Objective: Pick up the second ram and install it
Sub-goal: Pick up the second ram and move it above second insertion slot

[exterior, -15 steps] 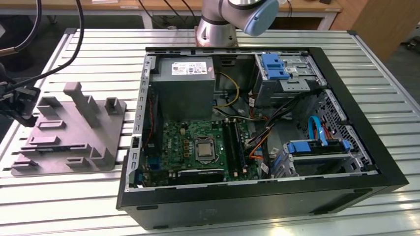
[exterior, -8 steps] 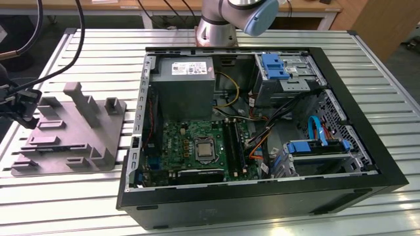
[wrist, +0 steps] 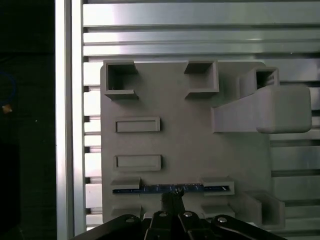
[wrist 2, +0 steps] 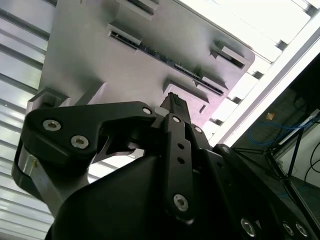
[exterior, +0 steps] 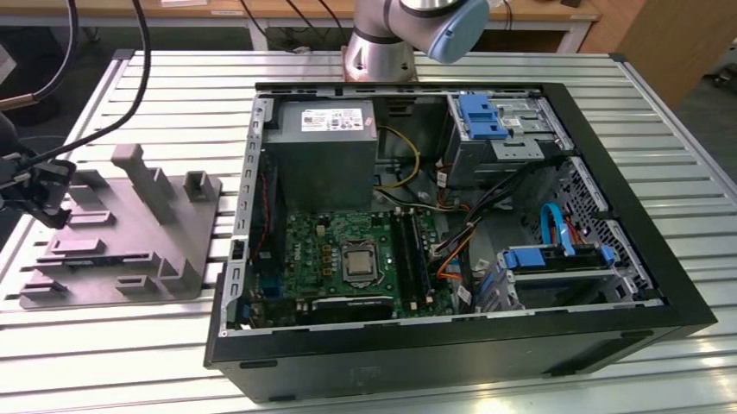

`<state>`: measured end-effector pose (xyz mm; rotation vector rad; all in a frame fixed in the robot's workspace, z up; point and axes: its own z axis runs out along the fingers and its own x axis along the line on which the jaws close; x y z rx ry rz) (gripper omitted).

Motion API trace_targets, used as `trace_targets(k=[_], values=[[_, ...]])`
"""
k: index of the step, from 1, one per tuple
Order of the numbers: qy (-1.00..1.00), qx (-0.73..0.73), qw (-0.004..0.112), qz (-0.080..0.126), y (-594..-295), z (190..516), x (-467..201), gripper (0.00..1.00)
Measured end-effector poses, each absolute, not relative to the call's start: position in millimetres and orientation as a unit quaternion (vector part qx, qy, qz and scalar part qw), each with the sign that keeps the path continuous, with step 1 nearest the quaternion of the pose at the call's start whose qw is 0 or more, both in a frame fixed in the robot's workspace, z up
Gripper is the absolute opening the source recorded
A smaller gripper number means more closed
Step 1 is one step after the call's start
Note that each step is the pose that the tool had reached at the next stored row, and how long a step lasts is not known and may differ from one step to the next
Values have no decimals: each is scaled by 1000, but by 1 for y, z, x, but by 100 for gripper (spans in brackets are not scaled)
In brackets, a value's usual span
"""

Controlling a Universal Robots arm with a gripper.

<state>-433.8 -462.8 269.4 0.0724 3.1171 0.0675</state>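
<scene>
The gripper (exterior: 47, 211) of a robot arm hangs over a grey fixture (exterior: 138, 233) at the exterior view's left, on a slatted aluminium table (exterior: 116, 362). Beside the fixture, an open black PC case (exterior: 461, 354) lies on its side. In the first wrist view the second ram (wrist: 150, 189), a thin dark-blue stick, stands on edge in a slot between two low brackets at one side of the fixture (wrist: 190, 135). The tips of the gripper (wrist: 172, 199) overlap the middle of its length. The second wrist view shows the same ram (wrist 2: 142, 48) as a dark strip across the pale fixture (wrist 2: 90, 40). There the tip of the gripper (wrist 2: 174, 100) falls short of it, so contact cannot be confirmed. The jaws appear drawn together, with no gap seen between them and nothing in their hold. Inside the case are a green motherboard (exterior: 317, 250) with its processor socket and long black slots, and a grey power supply (exterior: 328, 151). The supply carries a white label (exterior: 337, 119) (its print is too small to make out). Blue drive caddies (exterior: 481, 116) sit toward the exterior view's right, among orange, blue, yellow and black cables. The arm's silver base (exterior: 398, 34) rises just behind the case.
</scene>
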Motion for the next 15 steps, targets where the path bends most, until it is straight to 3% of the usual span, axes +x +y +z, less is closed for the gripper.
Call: trace_targets(k=[15], values=[[999,23,11,21,-465,246,-434,10]])
